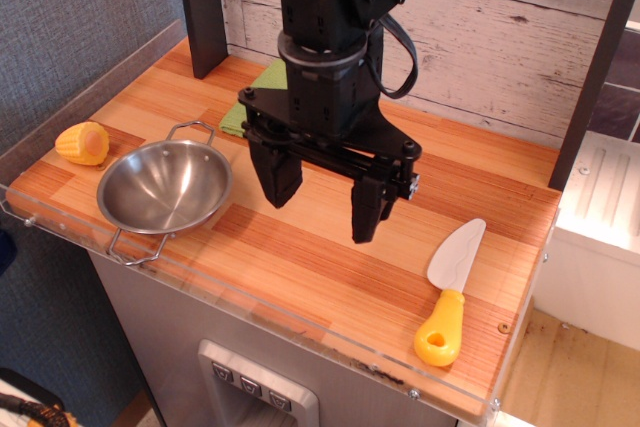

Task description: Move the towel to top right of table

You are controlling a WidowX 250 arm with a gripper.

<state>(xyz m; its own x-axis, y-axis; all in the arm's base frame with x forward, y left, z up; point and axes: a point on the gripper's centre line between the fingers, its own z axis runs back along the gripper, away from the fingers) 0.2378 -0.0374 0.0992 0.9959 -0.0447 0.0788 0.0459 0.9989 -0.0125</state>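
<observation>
Gripper (325, 197) hangs above mid-table, jaws spread and holding nothing.

The towel (255, 97) lies flat at upper centre of the frame, mostly hidden behind the black arm (325, 37), only its green left edge showing. The table (300, 267) also carries a steel bowl (165, 187) at left, a yellow corn piece (83, 143) at far left, and a yellow-handled knife (450, 287) at lower right.

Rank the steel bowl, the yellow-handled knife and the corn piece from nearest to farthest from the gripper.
Measured from the gripper:
1. Steel bowl, just beside it on the image left.
2. Yellow-handled knife, toward the front right edge.
3. Corn piece, at the far left edge, beyond the bowl.
</observation>
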